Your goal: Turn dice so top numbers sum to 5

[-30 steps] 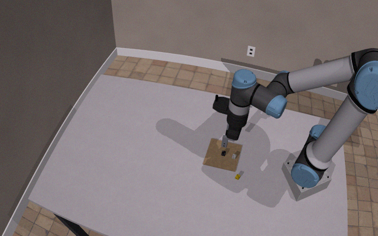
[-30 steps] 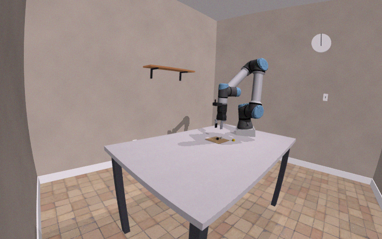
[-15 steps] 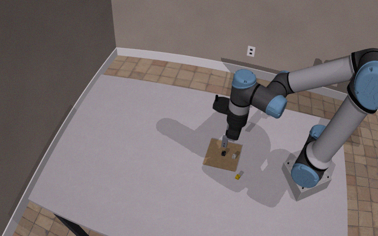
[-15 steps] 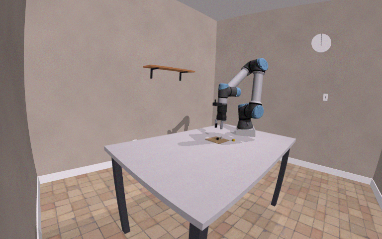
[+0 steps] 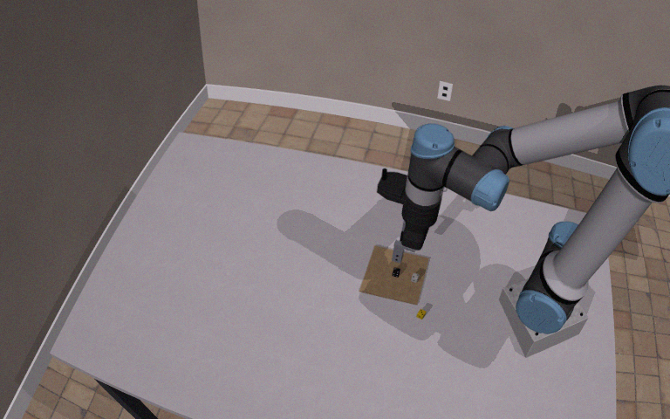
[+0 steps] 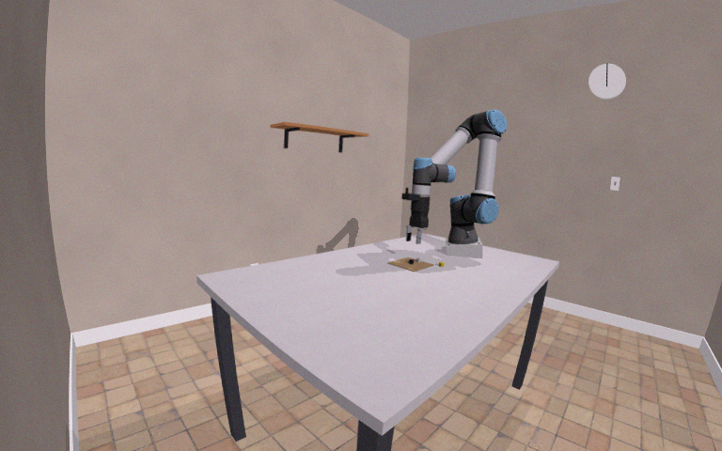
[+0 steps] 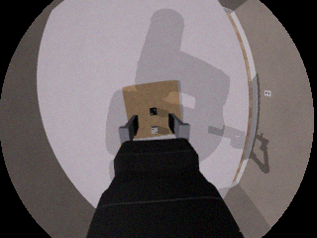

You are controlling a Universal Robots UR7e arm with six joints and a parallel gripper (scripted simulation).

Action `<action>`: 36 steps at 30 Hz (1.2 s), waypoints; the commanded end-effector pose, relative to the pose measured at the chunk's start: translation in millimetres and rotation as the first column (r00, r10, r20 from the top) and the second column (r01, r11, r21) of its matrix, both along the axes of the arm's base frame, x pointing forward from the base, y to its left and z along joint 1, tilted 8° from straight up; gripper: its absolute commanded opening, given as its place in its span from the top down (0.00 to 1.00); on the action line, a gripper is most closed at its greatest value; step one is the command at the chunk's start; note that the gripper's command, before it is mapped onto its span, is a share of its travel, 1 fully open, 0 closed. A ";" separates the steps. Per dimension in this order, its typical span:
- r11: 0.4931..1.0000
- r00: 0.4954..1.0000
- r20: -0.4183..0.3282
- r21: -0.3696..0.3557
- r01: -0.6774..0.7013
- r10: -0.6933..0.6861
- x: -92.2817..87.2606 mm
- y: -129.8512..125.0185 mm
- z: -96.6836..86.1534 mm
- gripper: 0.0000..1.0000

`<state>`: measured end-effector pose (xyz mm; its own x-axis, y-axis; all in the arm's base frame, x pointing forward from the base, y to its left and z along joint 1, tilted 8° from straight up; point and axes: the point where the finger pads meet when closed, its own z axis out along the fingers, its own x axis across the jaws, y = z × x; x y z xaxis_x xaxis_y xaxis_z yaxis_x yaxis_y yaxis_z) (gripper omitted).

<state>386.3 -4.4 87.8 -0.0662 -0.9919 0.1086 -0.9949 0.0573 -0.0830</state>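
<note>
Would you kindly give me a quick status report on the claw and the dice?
Claw open, empty, above the mat. Black die and white die on the mat. Yellow die off it, on the table. Nothing blocking it.

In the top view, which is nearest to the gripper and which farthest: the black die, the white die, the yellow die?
From the open gripper, in the top view:
1. Black die, on the mat, just below the fingers.
2. White die, on the mat, towards its right edge.
3. Yellow die, off the mat, on the table.
</note>
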 end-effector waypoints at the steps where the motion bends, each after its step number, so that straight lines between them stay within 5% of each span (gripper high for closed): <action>1: 1.000 1.000 0.004 0.002 0.026 -0.026 -0.2 1.2 -0.1 0.00; 19: 0.939 0.939 0.035 0.034 0.341 -0.342 -8.7 16.4 -6.6 0.00; 30: 0.751 0.749 0.056 0.080 0.656 -0.660 -23.5 34.2 -14.3 0.00; 32: 0.751 0.749 0.056 0.080 0.656 -0.660 -23.5 34.2 -14.3 0.00; 36: 0.645 0.642 0.059 0.100 0.758 -0.764 -30.7 41.6 -17.4 0.00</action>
<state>360.4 31.8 72.2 -0.7344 -0.6786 0.0138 -0.6743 0.7271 -0.1293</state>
